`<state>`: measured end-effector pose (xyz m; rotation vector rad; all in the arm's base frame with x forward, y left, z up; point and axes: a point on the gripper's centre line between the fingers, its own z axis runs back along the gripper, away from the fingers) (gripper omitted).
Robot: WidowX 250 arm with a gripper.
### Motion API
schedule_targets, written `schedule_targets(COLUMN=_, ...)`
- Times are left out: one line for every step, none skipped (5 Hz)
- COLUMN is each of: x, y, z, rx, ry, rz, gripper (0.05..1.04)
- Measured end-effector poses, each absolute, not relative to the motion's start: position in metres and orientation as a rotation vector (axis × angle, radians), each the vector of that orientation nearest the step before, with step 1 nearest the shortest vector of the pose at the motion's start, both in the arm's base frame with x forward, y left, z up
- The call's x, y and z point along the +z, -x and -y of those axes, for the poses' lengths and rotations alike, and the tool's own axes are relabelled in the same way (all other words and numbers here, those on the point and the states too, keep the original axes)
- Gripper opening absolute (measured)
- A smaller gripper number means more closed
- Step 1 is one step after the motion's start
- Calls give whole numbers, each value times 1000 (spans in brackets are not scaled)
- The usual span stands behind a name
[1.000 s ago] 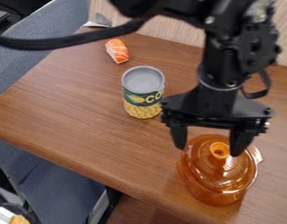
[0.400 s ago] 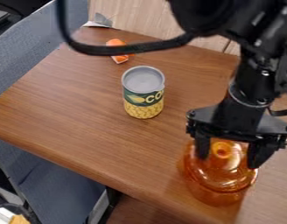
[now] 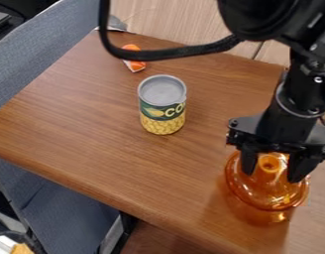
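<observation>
Tool partly closed on orange lid, 2 fingers straddling knob; 1 can upright on table.

Brown table, 1 corn can, 1 sushi piece, 1 amber pot

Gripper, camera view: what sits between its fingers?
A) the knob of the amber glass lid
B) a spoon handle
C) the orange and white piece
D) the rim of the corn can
A: the gripper has one finger on each side of the knob of the amber glass lid, while the corn can stands apart, farther left in the view.
</observation>
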<state>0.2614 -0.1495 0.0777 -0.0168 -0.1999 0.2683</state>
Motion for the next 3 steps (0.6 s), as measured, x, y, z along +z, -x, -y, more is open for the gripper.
schedule_targets(x=78, y=-260, z=150, rx=274, ry=23, rz=197, gripper=437)
schedule_targets(x=79, y=-260, z=148, rx=278, ry=22, rz=190, gripper=391)
schedule_targets(x=81, y=-262, z=142, rx=297, ry=11, rz=174, gripper=390)
